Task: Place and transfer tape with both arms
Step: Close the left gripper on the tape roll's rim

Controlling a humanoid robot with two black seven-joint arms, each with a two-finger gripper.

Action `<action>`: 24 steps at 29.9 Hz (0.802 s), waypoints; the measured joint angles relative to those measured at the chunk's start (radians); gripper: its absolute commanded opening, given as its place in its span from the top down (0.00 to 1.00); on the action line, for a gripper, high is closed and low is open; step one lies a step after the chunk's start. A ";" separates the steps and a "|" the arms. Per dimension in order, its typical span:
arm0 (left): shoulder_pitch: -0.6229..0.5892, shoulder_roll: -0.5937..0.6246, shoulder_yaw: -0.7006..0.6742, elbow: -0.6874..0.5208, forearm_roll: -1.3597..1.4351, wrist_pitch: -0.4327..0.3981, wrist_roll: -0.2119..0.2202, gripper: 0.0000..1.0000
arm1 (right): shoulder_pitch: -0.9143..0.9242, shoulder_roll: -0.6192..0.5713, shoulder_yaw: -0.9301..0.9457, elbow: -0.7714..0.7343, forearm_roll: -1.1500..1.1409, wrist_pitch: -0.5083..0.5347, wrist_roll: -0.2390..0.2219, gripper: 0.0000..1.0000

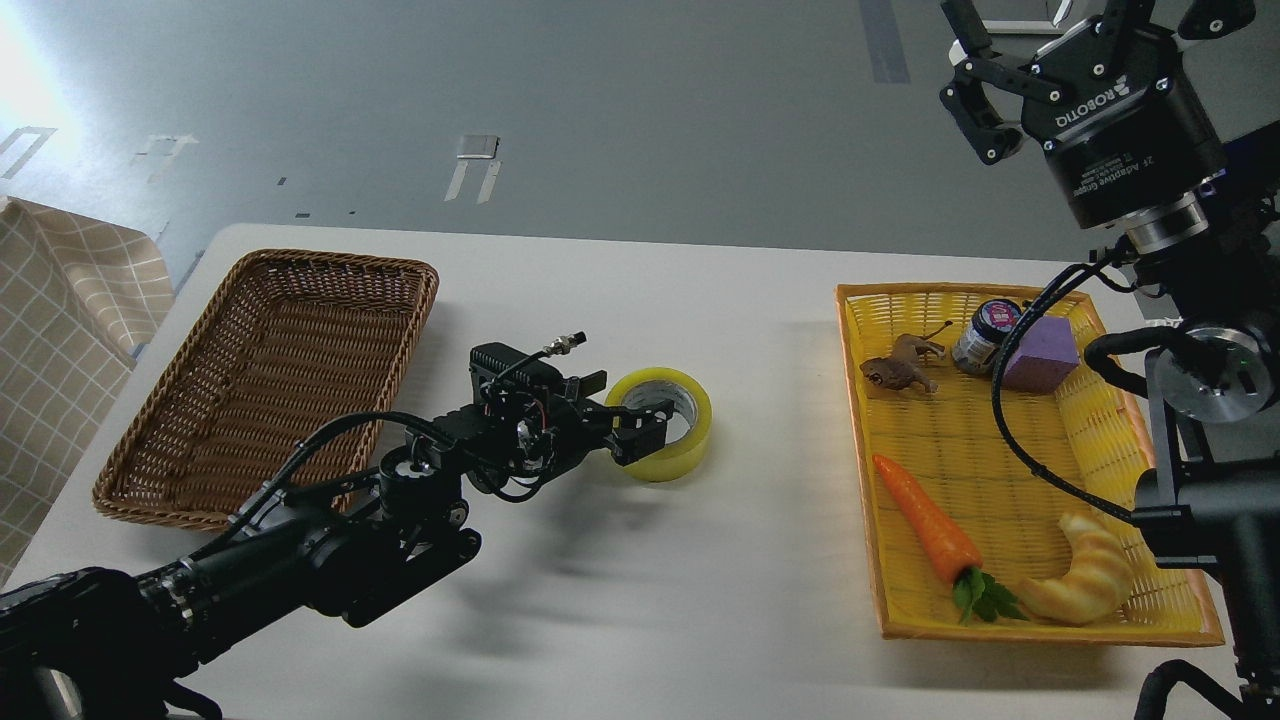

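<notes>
The tape (692,438), a yellow roll with a grey-white core, lies flat on the white table (640,620) near the middle. My left gripper (640,428) reaches it from the left. Its fingers are apart and straddle the roll's near-left wall, one finger in the core and one outside. I cannot see them pressing on the wall. My right gripper (1040,45) is high at the top right, above the yellow basket (1000,470). It is open and empty, and its fingertips are partly cut off by the top edge.
A brown wicker basket (330,262) with nothing in it stands at the left. The yellow basket holds a carrot (925,520), a croissant (1085,585), a purple block (1040,360), a small jar (985,335) and a toy animal (900,365). A checked cloth (60,330) hangs at the far left.
</notes>
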State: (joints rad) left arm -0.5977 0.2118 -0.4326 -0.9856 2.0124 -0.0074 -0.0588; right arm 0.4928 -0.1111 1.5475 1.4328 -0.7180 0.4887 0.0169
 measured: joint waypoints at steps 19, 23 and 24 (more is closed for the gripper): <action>-0.061 0.004 0.083 0.027 -0.003 -0.052 0.089 0.84 | -0.018 -0.016 0.010 0.000 0.000 0.000 0.000 0.00; -0.068 0.006 0.083 0.028 -0.007 -0.064 0.091 0.91 | -0.023 -0.016 0.010 0.000 0.000 0.000 0.000 0.00; -0.070 0.006 0.083 0.028 -0.009 -0.066 0.091 0.91 | -0.024 -0.016 0.010 0.000 0.000 0.000 0.000 0.00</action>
State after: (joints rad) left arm -0.6679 0.2174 -0.3493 -0.9580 2.0033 -0.0734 0.0322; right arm 0.4686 -0.1274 1.5579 1.4327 -0.7179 0.4887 0.0169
